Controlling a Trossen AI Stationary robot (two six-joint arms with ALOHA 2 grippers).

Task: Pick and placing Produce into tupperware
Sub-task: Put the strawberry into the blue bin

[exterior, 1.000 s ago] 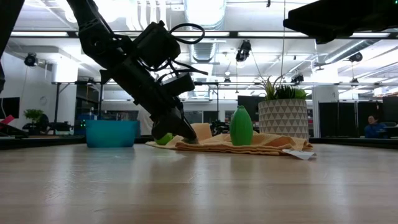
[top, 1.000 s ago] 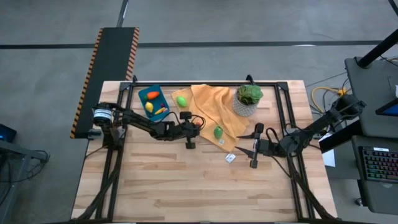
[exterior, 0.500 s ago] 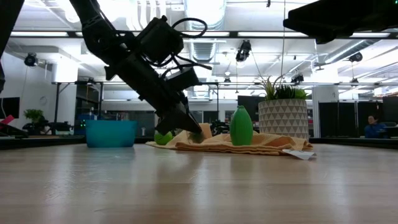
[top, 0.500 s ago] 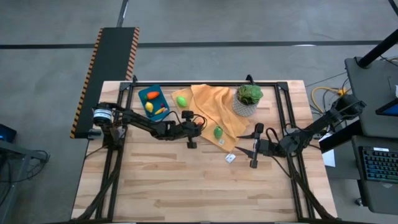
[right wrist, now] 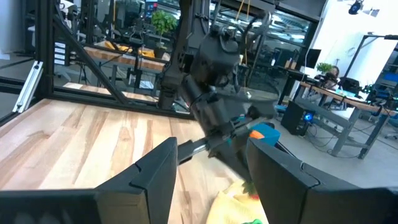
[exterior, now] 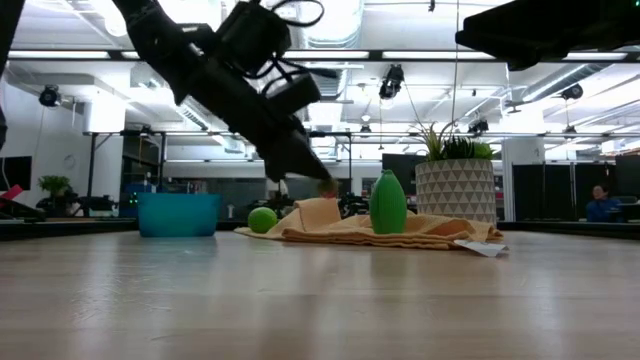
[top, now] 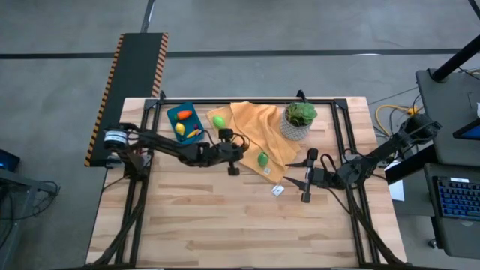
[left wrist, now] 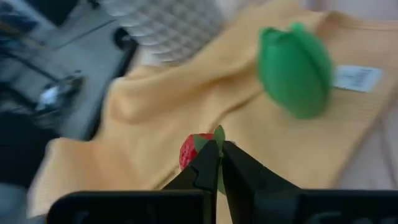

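The left arm reaches in low from the left side, wrist tilted downward. The left gripper (left wrist: pixel 214 163) has its fingers pinched nearly together, apparently clamping a small strawberry (left wrist: pixel 194 149) between the tips. The right arm waits folded on the right, the right gripper (right wrist: pixel 208 168) holding its fingers spread apart.

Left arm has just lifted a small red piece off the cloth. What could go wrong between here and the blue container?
The left gripper pinches the strawberry only at its leafy edge, so it may slip out in transit. The path to the tupperware passes near the round green piece, which could get knocked off the cloth edge. The tupperware already holds several pieces, so a loose drop might bounce out over its low wall.
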